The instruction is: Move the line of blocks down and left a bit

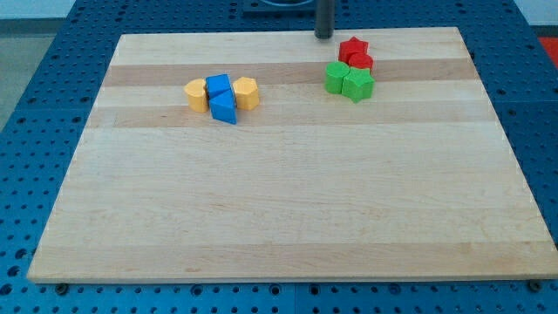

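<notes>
A short row of blocks lies at the upper left of the wooden board: a yellow block, a blue block with a blue wedge-like block just below it, and a yellow hexagonal block. The four touch one another. At the upper right a red star block, a red block, a green block and a green star block sit bunched together. My tip stands at the board's top edge, just left of the red star and well right of the row.
The board rests on a blue perforated table that surrounds it on all sides.
</notes>
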`<state>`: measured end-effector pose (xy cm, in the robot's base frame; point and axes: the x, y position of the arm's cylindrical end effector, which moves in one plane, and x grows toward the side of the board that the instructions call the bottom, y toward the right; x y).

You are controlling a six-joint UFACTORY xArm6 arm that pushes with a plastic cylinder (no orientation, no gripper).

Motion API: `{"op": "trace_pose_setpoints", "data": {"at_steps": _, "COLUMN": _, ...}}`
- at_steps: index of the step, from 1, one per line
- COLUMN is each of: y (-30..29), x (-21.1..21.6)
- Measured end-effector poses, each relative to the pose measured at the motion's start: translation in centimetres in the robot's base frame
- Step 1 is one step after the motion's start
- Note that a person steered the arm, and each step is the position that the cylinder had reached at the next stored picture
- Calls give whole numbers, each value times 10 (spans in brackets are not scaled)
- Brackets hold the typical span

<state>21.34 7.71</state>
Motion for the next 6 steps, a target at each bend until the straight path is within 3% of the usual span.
{"op": "trace_pose_setpoints", "data": {"at_steps": 1, "y": 48, "x": 58}}
{"op": "trace_pose_setpoints", "data": {"at_steps": 3, "y": 54, "x": 60}}
{"op": "trace_pose_setpoints", "data": {"at_steps": 5, "y": 134, "x": 60}}
{"op": "trace_pose_setpoints", "data": {"at_steps": 6, "y": 136, "x": 76}}
